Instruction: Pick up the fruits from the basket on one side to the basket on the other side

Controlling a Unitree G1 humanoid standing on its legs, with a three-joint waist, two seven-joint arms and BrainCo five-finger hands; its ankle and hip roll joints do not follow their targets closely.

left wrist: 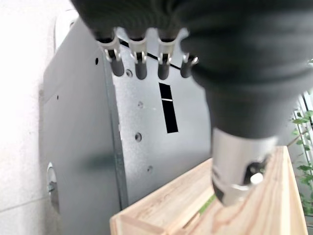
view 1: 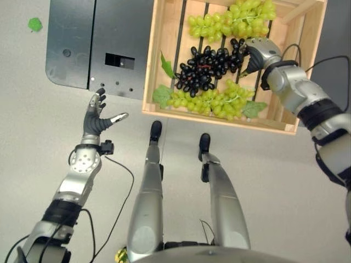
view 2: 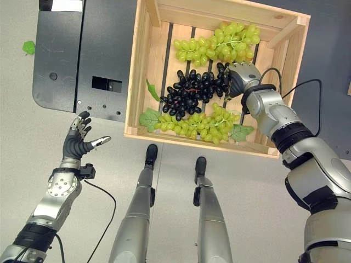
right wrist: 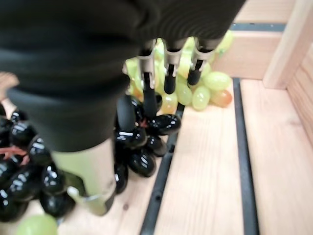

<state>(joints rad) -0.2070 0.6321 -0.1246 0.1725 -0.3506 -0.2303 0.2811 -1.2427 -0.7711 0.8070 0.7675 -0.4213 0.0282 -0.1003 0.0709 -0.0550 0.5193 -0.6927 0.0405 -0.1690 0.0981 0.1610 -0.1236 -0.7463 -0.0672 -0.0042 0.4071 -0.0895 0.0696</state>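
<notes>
Left robot hand (view 1: 96,118) hovers over bare floor (view 1: 33,109), fingers spread and relaxed, thumb out, holding nothing; it sits just short of the near edge of a dark metal plate (view 1: 88,44) lying on the floor. Beside the plate stands a wooden crate (view 2: 137,82). Inside, along its near wall, lies a green grape bunch (view 2: 192,125) with leaves. Mid-crate lies a black grape bunch (view 2: 189,91). Right robot hand (view 2: 239,76) is down at this bunch's right end, fingers extended among the black grapes, thumb alongside; grip not closed. Against the far wall lies a second green bunch (view 2: 219,43).
</notes>
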